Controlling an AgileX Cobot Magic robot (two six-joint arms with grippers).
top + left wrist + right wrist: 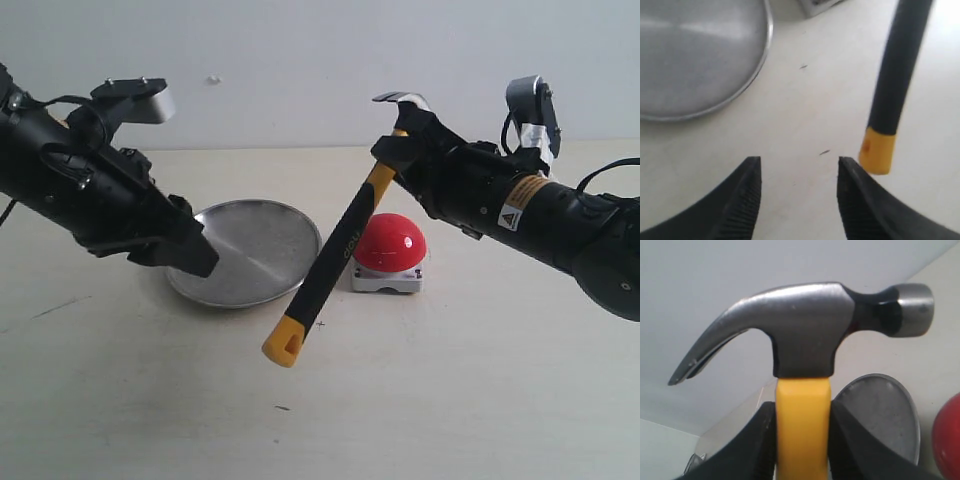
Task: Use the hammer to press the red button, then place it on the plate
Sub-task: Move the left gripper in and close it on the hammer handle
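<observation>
My right gripper [405, 150] is shut on the hammer [340, 250] just below its dark metal head [805, 327]; the yellow neck sits tight between both fingers [757, 445]. The handle slants down to the left, its yellow looped end [284, 342] hanging above the table, also seen as a yellow tip [877, 150] in the left wrist view. The red button [390, 243] on its grey-white base stands behind the handle. The silver plate [245, 250] lies left of the button. My left gripper [195, 255] hovers open over the plate's left edge, holding nothing.
A pale tabletop [450, 400] runs out to a white back wall. Both black arms reach in from the sides. Small dark specks [825, 152] mark the table near the left gripper.
</observation>
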